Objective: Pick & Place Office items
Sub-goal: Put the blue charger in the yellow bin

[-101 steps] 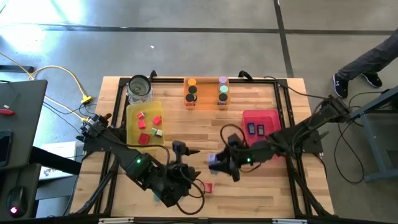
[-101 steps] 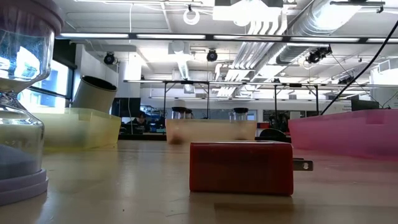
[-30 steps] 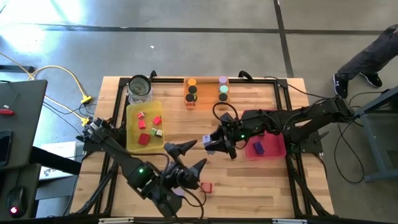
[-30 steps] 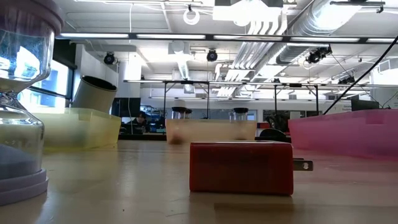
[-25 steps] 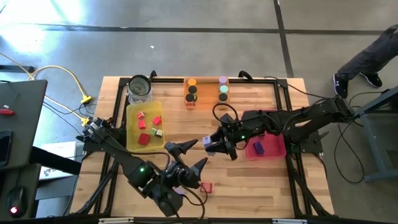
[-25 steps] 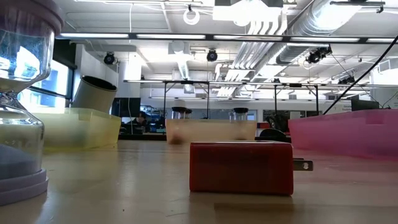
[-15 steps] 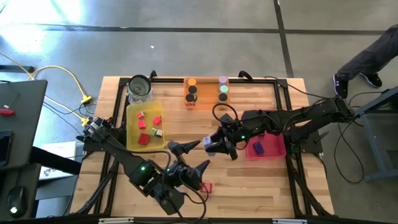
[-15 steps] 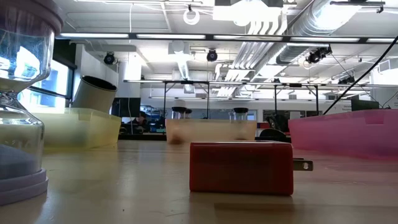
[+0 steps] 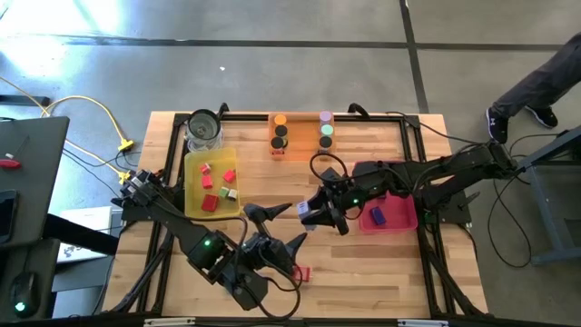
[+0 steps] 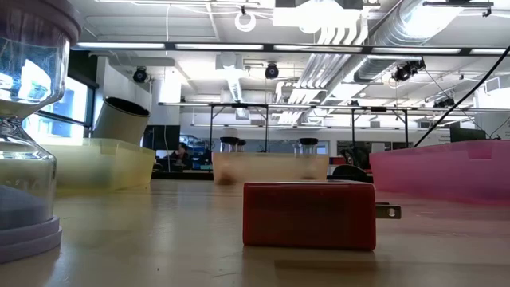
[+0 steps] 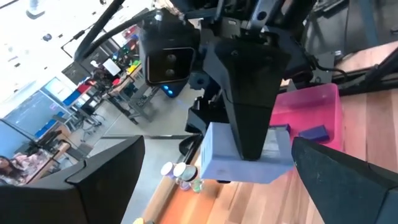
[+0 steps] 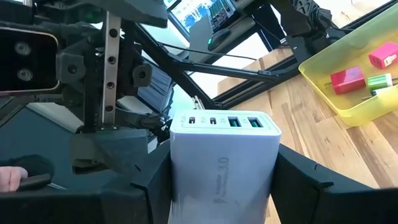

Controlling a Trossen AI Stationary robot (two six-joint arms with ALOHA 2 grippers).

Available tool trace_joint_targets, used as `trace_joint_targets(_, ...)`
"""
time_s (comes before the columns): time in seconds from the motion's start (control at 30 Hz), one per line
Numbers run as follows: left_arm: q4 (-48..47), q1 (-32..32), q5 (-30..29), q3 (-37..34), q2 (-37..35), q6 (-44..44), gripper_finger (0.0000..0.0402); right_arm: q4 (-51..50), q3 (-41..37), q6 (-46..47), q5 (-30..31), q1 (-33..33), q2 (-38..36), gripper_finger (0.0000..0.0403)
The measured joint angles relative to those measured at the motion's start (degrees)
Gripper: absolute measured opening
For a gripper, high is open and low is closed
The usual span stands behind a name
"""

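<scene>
My right gripper [image 9: 313, 215] hovers over the table's middle, shut on a lavender block [image 12: 224, 162] with ports on its end face. My left gripper [image 9: 283, 227] is open and points at that block [image 11: 245, 155] from the near left. Its fingertips stand close on either side of the block, and I see no touch. A red block [image 9: 302, 272] lies flat on the wood near the front edge, also in the low view [image 10: 309, 215]. Red pieces lie in the yellow tray [image 9: 192, 186], a dark-blue block [image 9: 377, 216] in the pink tray [image 9: 399, 173], and cylinders in the orange tray [image 9: 301, 134]. My right gripper pinches the lavender block by two opposite sides [image 12: 179, 177] between its two fingers [image 12: 149, 180]. The fingers come about level from the table's right side. The ported end sticks out past the fingertips toward my left gripper. The block is lifted clear of the table.
A clear glass jar [image 9: 204, 132] stands at the far left corner behind the yellow tray. In the low view a glass object on a lavender base [image 10: 24, 159] stands close at the left. Bare wood [image 9: 272, 186] lies between the trays and the front edge. A person's legs [image 9: 536, 86] show beyond the table's right.
My left gripper has rolled a little about the line it points along, rising a little and staying open. My right gripper has moved a little sideways with the lavender block.
</scene>
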Motion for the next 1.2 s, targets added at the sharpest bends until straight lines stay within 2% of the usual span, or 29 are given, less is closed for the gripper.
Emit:
trace_joint_targets(1.03,-1.45,0.17,3.01,0.0,0.0,3.73,0.0398,-0.83,-0.04,-0.51,-0.37,0.04,-0.02,0.0198)
trace_joint_targets(1.2,-1.09,0.17,2.08,0.0,0.0,7.63,0.0398,-0.82,-0.04,-0.75,-0.27,0.02,-0.02,0.0198)
